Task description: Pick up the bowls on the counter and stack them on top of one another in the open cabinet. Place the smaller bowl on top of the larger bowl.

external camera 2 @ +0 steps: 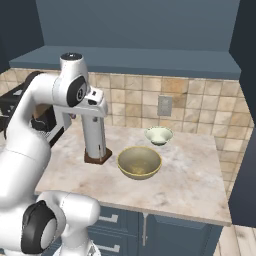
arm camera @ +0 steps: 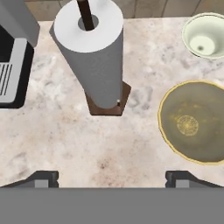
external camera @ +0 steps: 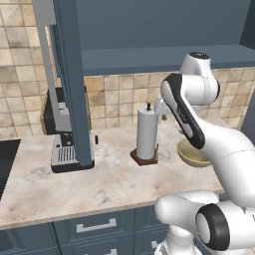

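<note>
The larger tan-yellow bowl sits upright on the beige marbled counter, right of the paper towel roll. Behind it, nearer the tiled wall, stands the smaller pale greenish-white bowl; the two are apart. My gripper hangs high over the counter, just left of the larger bowl and beside the roll. It is open, with wide-set fingertips and nothing between them. Above, the open cabinet's flat shelf is bare.
A paper towel roll on a brown base stands close to my hand. A coffee machine is at the left, beside the cabinet's tall panel. A wall outlet is behind the bowls.
</note>
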You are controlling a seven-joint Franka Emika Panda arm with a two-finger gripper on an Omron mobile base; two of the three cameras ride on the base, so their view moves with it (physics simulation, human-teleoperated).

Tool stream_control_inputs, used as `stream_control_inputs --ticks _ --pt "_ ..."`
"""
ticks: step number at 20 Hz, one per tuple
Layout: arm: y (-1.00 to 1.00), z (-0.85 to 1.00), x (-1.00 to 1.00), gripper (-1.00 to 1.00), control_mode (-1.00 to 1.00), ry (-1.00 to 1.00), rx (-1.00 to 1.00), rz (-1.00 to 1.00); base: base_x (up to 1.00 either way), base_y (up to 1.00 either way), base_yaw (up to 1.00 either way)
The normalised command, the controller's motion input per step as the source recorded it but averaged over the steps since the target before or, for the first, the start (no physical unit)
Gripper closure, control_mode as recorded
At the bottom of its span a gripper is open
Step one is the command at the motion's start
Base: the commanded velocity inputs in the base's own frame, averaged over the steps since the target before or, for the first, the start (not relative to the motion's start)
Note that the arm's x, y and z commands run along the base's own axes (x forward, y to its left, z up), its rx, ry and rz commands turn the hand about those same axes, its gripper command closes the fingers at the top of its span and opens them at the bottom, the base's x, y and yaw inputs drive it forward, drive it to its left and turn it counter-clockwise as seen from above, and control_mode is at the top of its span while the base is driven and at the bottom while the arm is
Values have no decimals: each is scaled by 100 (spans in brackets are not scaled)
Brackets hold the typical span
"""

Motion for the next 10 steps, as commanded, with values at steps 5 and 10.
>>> stream_control_inputs --ticks 5,10 --pt "-17 0 -29 -100 -100 -1 3 -11 0 0 0" --pt "-17 0 -25 -100 -100 -1 2 -12 0 0 0"
